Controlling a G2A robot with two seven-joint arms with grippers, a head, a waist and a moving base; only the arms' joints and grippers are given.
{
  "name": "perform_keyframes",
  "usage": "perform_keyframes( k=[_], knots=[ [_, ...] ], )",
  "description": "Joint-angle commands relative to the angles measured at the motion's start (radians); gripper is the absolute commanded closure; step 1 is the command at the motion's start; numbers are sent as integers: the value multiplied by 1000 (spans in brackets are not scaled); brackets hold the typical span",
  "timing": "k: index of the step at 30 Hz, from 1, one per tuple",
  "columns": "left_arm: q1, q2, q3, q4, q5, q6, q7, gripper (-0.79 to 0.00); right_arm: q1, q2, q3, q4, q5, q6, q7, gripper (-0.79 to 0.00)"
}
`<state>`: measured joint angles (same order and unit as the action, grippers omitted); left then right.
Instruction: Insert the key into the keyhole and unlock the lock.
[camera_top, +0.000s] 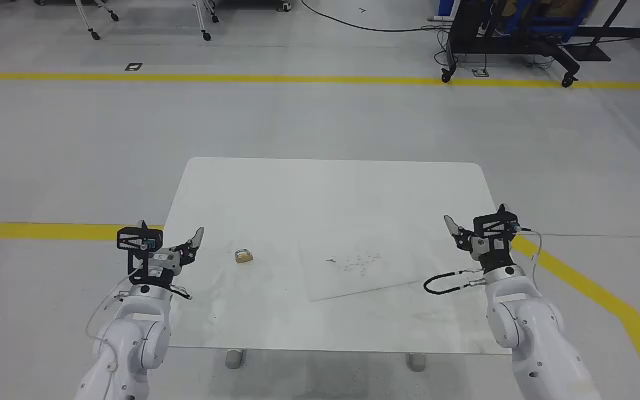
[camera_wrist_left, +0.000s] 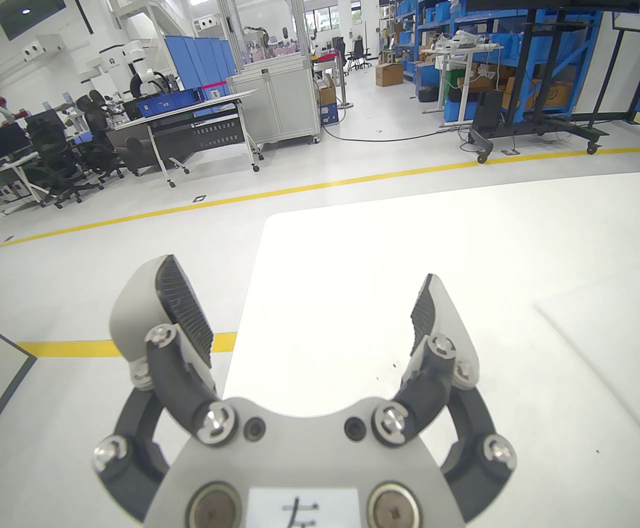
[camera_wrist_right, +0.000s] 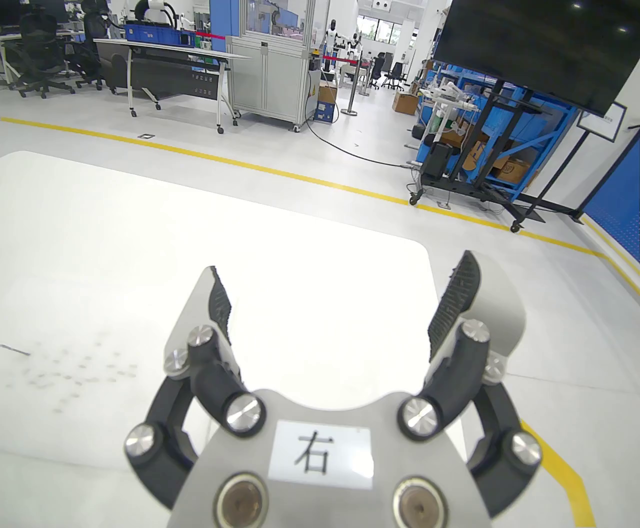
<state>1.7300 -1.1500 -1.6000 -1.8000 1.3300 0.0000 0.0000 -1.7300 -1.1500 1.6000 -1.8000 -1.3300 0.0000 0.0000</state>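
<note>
Hovering at table (camera_top: 330, 200) edges, 9 and 3 o'clock: left gripper (camera_top: 172, 236), right gripper (camera_top: 477, 220); both splayed wide, empty, likely ready-pose; lock (camera_top: 244, 256) at left gripper's 3 o'clock, untouched.

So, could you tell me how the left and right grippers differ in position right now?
The left gripper sits at the left edge of the table, the right gripper at its right edge. The left gripper is close to the lock; the right gripper is far across the table from it. Both are open and empty.
</note>
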Motion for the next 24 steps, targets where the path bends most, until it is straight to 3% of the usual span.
perform_keyframes(
  k=[1,5,10,14,24],
  knots=[
    [0,0,0,0,0,0,0,-784,0,0,0,0,0,0,0,-785],
    [0,0,0,0,0,0,0,-785,19,0,-20,-5,-28,-21,16,-785],
    [0,0,0,0,0,0,0,-785,171,-8,-171,41,-136,-111,154,-785],
    [0,0,0,0,0,0,0,-785,291,-19,-261,119,-129,-179,236,-785],
    [0,0,0,0,0,0,0,-785,300,-20,-266,127,-133,-183,243,-785]
  ],
)
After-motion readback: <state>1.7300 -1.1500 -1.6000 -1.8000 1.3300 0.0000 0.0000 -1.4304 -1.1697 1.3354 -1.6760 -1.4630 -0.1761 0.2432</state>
